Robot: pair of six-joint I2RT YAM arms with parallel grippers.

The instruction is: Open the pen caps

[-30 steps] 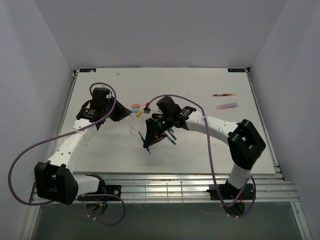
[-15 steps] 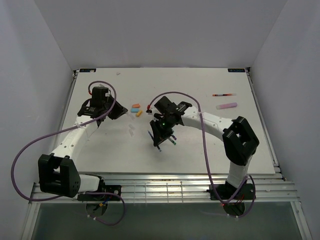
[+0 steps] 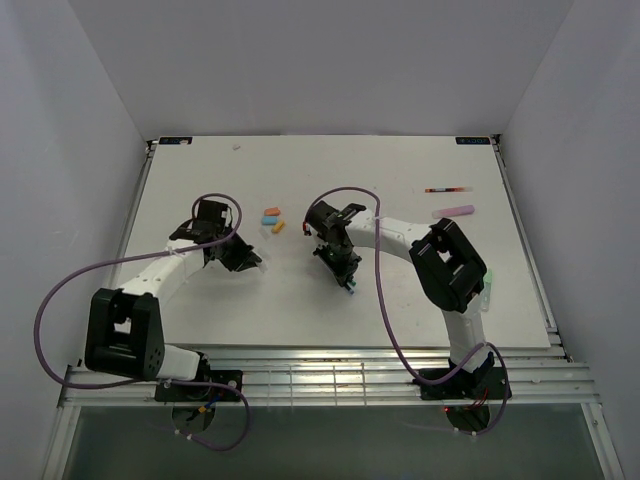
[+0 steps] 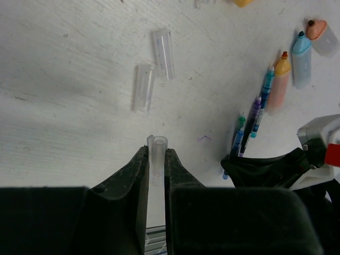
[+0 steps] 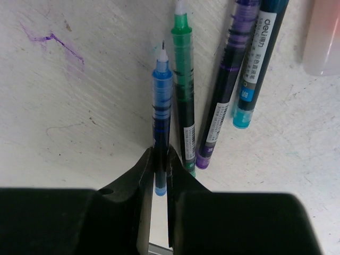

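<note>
My left gripper [image 4: 156, 151] is shut on a clear pen cap [image 4: 158, 144], held just above the table; in the top view this gripper [image 3: 244, 259] is left of centre. Two more clear pen caps [image 4: 143, 87] [image 4: 163, 46] lie ahead of it. My right gripper [image 5: 161, 155] is shut on an uncapped blue thin pen [image 5: 162, 106], low over the table beside uncapped green [image 5: 184, 101], purple [image 5: 227, 85] and teal [image 5: 260, 58] pens. In the top view this gripper [image 3: 345, 270] is at the table's middle.
Uncapped orange [image 4: 279, 79] and blue [image 4: 303, 56] highlighters lie beyond the thin pens. Coloured caps [image 3: 271, 213] lie at centre back. A capped purple highlighter [image 3: 453, 212] and a thin pen [image 3: 447, 189] lie at the back right.
My left gripper has swung nearer with the clear cap. My right gripper has brought the blue pen down beside the other thin pens.
</note>
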